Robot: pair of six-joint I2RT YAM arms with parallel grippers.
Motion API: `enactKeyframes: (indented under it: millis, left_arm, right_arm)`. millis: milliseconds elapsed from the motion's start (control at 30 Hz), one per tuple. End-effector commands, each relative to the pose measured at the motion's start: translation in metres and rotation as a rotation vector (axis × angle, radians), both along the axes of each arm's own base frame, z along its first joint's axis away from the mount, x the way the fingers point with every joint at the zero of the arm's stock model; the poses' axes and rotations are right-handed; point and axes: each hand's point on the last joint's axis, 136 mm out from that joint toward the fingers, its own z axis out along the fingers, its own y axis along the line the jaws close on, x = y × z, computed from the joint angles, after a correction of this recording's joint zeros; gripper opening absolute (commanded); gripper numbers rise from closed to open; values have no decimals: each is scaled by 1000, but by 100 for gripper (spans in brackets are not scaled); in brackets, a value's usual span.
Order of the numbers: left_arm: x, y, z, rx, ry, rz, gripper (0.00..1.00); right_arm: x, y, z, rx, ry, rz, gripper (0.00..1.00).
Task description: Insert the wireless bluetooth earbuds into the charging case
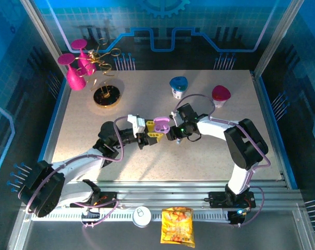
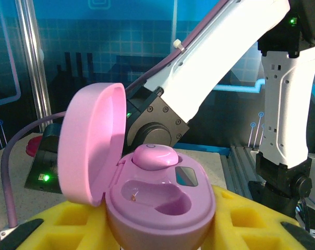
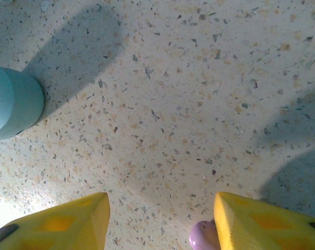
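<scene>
1. On the speckled table [image 1: 147, 94], the two arms meet at centre, their grippers almost tip to tip.
2. The left gripper [image 1: 155, 136] is clamped tight on the lilac charging case [image 2: 162, 205], whose lid [image 2: 89, 146] is swung fully open.
3. The right gripper [image 3: 160, 208] stands about half open over bare tabletop with nothing pinched. A lilac sliver [image 3: 203, 237] beside one finger is too cropped to identify.
4. One lilac earbud [image 2: 155, 156] rests in the case's far well, apparently not pressed flush. The near well [image 2: 147, 194] lies empty, so the job looks roughly half done.
</scene>
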Motion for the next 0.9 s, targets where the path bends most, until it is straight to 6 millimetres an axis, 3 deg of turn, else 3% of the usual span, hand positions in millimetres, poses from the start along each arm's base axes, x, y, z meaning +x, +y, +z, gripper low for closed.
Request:
enactKeyframes:
  millis: [0,267,600,700,867]
  left_arm:
    - [3,2,-1,5,-24,17,19]
    - [5,-1,0,-10,-19,-2,19]
    - [2,1,1,-5,-20,3,19]
    - [2,1,1,-3,-22,5,19]
    - [3,0,3,-3,-23,-2,19]
  right_arm:
    - [-12,-9,-5,-11,31,1,56]
    - [-25,-36,-10,-111,24,-43,54]
    - [-18,-83,-7,-220,18,-193,52]
    - [-17,-87,0,-205,0,-204,52]
    - [-10,-77,18,-135,-48,-197,52]
